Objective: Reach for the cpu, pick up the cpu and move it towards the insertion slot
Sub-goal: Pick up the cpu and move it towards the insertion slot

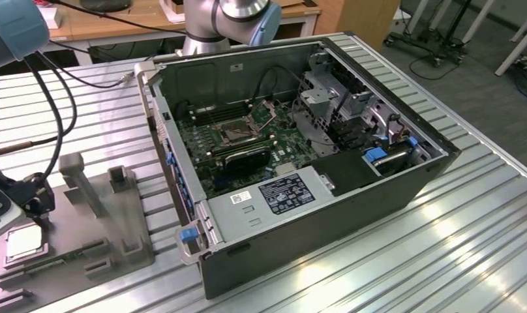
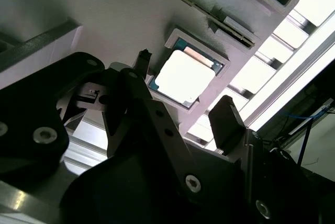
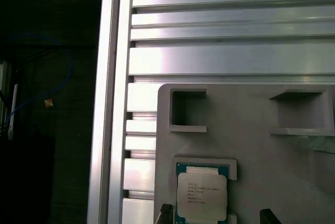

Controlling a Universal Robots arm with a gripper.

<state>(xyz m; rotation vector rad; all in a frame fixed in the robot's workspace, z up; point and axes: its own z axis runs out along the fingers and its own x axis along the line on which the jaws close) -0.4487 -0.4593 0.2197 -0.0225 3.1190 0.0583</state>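
A slatted metal desk (image 1: pixel 472 248) is carrying everything. In the exterior view an open computer case (image 1: pixel 351 215) is lying on its side at the middle of the desk, exposing a green motherboard (image 1: pixel 246 140). The insertion slot (image 1: pixel 231 134), a dark square framed in silvery metal, is sitting on that board toward the case's eleven o'clock corner. Its inside is in shadow and hard to make out.

At about eight o'clock from the case, a grey plastic fixture (image 1: pixel 115 222) is resting on the desk, well apart from the slot. The robot arm (image 1: pixel 11 26) is entering at ten o'clock and is being cut off by the frame edge, so its lower part is hard to follow there.

The cpu (image 1: pixel 24 242) is lying flat in a square recess of the fixture, its pale metal top facing up in both wrist views (image 2: pixel 184 79) (image 3: pixel 201 196).

The tool (image 2: pixel 182 79) is hanging over the chip with its two dark fingers (image 2: pixel 225 114) spread apart, one on either side of it. They are not touching the chip.
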